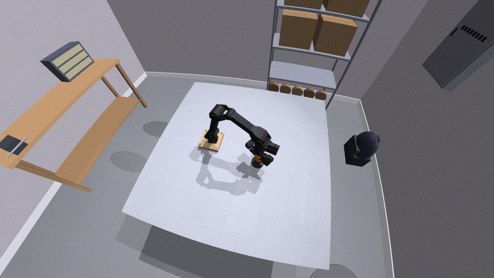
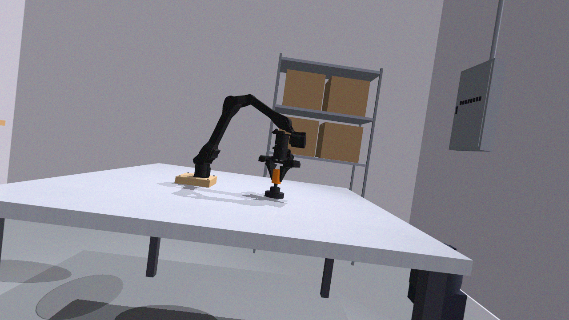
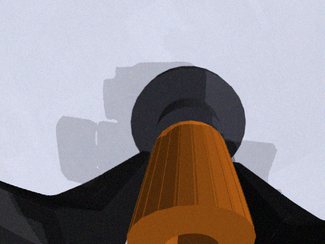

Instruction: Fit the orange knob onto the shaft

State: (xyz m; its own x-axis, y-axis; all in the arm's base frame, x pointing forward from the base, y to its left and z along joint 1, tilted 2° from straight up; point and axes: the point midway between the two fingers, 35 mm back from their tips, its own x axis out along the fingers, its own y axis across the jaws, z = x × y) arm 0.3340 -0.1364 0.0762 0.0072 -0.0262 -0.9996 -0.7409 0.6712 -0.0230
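Note:
The orange knob [image 1: 257, 158] [image 2: 276, 176] [image 3: 193, 169] is upright between my fingers. My gripper [image 2: 276, 178] [image 3: 189, 165] points down and is shut on it. The round dark pedestal [image 1: 256, 165] [image 2: 274, 194] [image 3: 186, 83] stands directly below on the table. In the exterior view, a short length of the dark shaft [image 2: 275, 185] shows between the knob's lower end and the pedestal, so the knob is raised above the pedestal. Its lower end is at the shaft's top; whether the shaft enters the hole is hidden. The flat sides of shaft and hole are not visible.
The arm's wooden base plate [image 1: 208, 147] [image 2: 193, 181] sits on the white table [image 1: 214, 207] [image 2: 166, 213], left of the pedestal. A shelf rack with cardboard boxes [image 1: 297, 30] [image 2: 304, 89] stands beyond the table. A wooden bench [image 1: 62, 93] is at the left.

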